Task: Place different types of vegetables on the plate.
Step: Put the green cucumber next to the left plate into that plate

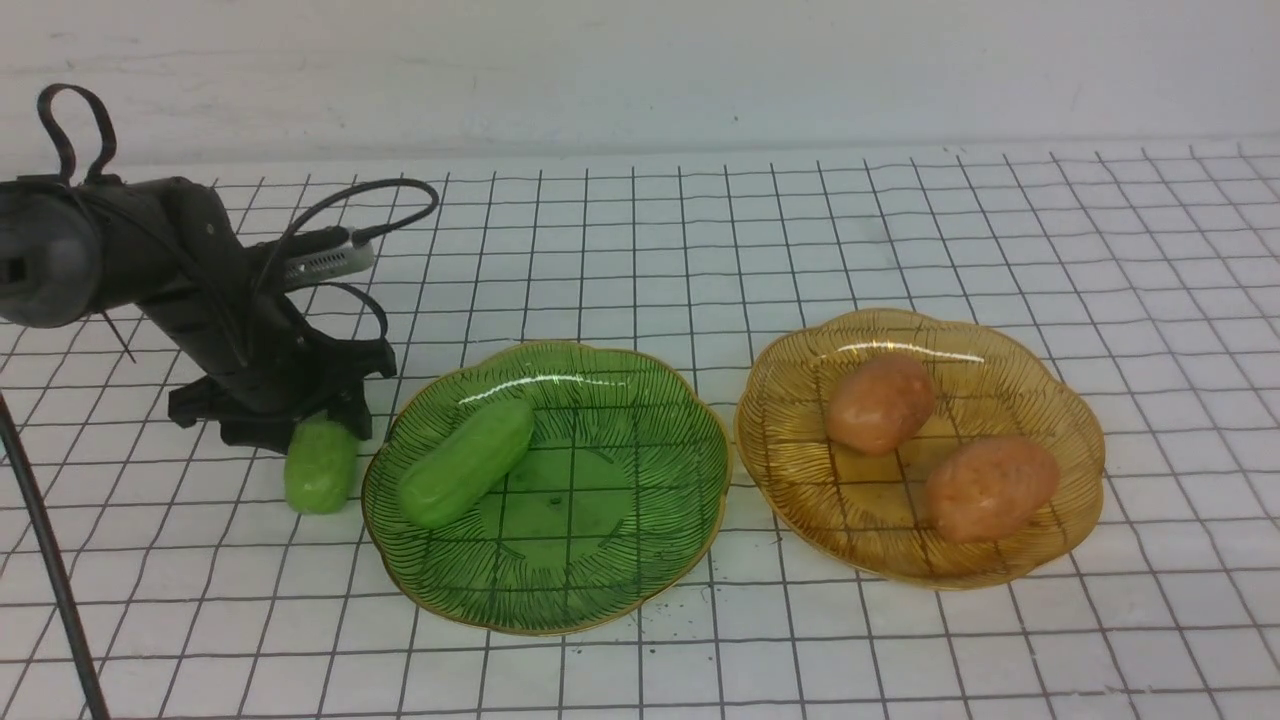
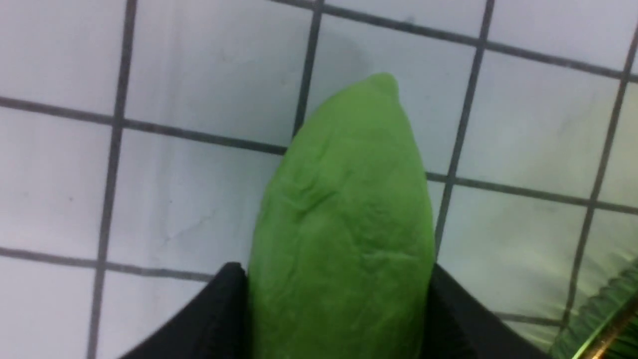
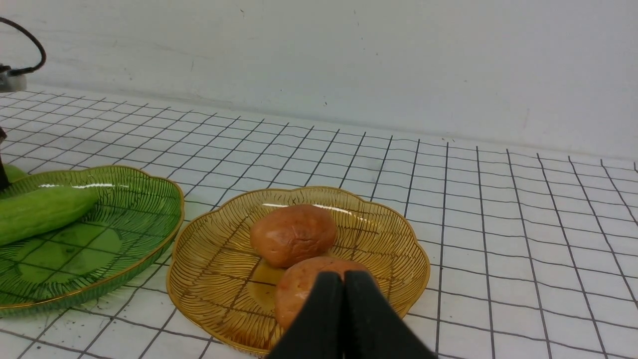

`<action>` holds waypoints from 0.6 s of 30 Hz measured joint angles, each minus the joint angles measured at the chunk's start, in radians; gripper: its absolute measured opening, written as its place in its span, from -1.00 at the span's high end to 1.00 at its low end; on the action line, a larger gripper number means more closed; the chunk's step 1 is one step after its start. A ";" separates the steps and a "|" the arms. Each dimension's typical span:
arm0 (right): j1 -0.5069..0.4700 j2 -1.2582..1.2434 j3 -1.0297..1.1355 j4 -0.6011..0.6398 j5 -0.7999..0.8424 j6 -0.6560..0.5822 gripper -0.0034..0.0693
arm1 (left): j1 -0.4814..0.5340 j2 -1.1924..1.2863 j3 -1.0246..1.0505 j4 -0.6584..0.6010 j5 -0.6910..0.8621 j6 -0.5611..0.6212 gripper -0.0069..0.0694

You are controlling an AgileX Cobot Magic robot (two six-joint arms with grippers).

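We are facing a white, black-gridded tabletop [image 1: 900, 230] and a pale wall [image 1: 640, 70]. The left gripper [image 1: 296, 422] is apparently pinching a cucumber [image 1: 320, 470] lying beside the green plate [image 1: 640, 560] — the second cucumber [image 1: 466, 462] is lying inside, the potatoes [image 1: 880, 402] on the amber plate [image 1: 1075, 450] — while the right gripper [image 3: 344, 319] is sitting pressed together.

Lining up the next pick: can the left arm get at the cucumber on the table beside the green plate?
Likely yes: the left pincer is down over that cucumber, fingers against both its sides, nothing between.
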 joint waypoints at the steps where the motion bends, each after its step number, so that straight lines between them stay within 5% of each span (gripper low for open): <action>1: 0.000 0.000 0.000 0.000 0.000 0.000 0.95 | 0.000 -0.002 0.000 0.002 0.005 0.000 -0.13; 11: 0.000 0.000 0.000 -0.001 0.000 0.000 0.95 | -0.018 -0.151 -0.031 -0.018 0.154 0.067 -0.15; 18: 0.000 0.000 0.000 -0.001 -0.001 0.000 0.95 | -0.191 -0.193 -0.035 -0.066 0.283 0.196 -0.15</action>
